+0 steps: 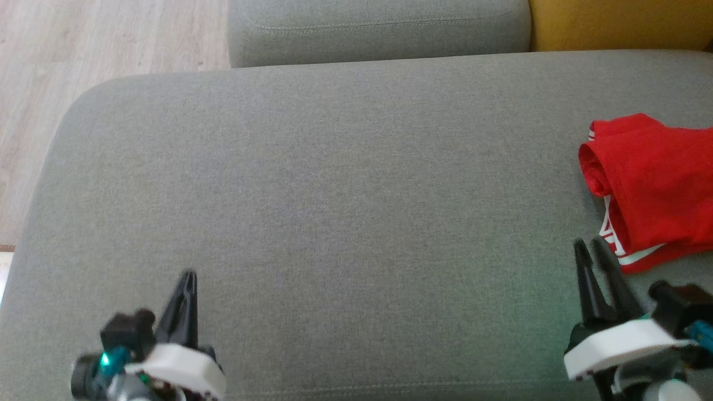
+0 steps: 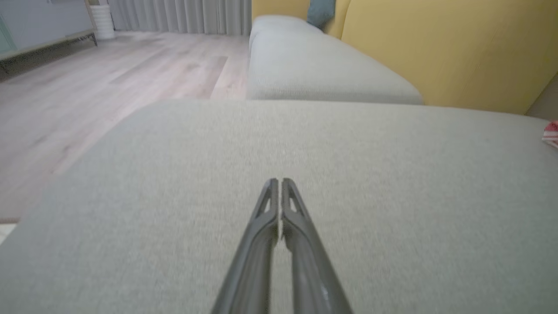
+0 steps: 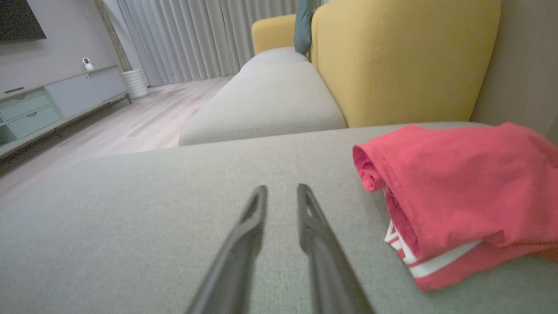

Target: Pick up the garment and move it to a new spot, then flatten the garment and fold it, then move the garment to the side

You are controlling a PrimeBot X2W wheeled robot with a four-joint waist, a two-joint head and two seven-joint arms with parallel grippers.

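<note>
Grey sofa seat (image 1: 334, 195), seen from the robot's head, with wood floor (image 1: 83, 44) at 10 o'clock and a yellow backrest (image 3: 405, 56) at 1 o'clock. The red garment (image 1: 652, 184), white-striped at its hem, lies at 3 o'clock as a loosely doubled heap with one rolled edge. It is near the seat's side, which suits either a garment waiting to be picked up or one already folded and set aside. Right gripper (image 1: 589, 242), 5 o'clock, has its jaws partly apart and empty, just beside the hem. Left gripper (image 1: 188, 275), 7 o'clock, has its jaws closed on nothing. In either case, the right fingers should avoid snagging the hem. The garment's far portion is cut off, and its type and layering cannot be made out.
</note>
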